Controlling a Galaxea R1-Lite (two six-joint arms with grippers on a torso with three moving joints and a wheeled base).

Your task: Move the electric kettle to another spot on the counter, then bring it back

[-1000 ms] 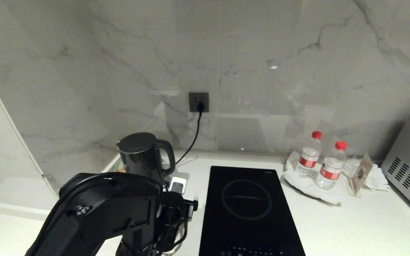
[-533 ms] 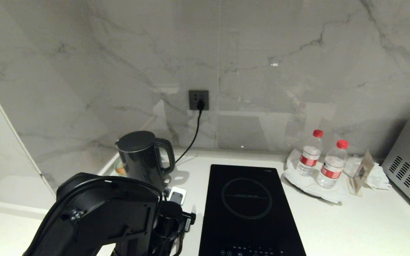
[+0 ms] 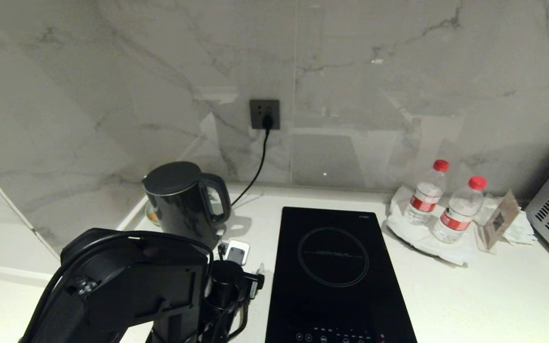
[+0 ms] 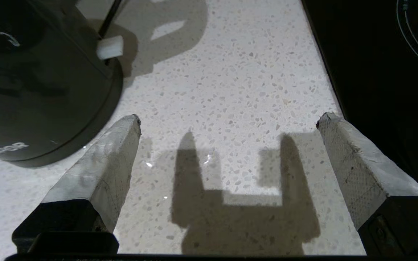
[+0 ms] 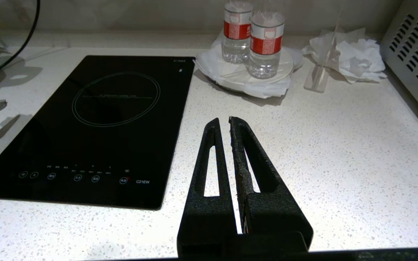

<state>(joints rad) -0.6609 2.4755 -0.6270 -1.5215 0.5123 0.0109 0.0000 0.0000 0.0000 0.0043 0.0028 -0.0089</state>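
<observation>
The left gripper (image 4: 227, 121) hangs low over the worktop (image 4: 230, 72), jaws wide apart and empty, with the kettle (image 4: 31, 79) just beside one fingertip and the hob (image 4: 376, 54) beside the other. The right gripper (image 5: 223, 123) is parked, closed on nothing. I judge the kettle not yet grasped, so both moves remain.

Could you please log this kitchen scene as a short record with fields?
kettle: electric kettle upright at counter's back left, ungripped
left gripper: left gripper open, empty, above bare counter between kettle and induction hob
right gripper: right gripper shut, empty, over counter right of hob
cord: black cord plugged into wall socket
extras: two water bottles at back right
</observation>
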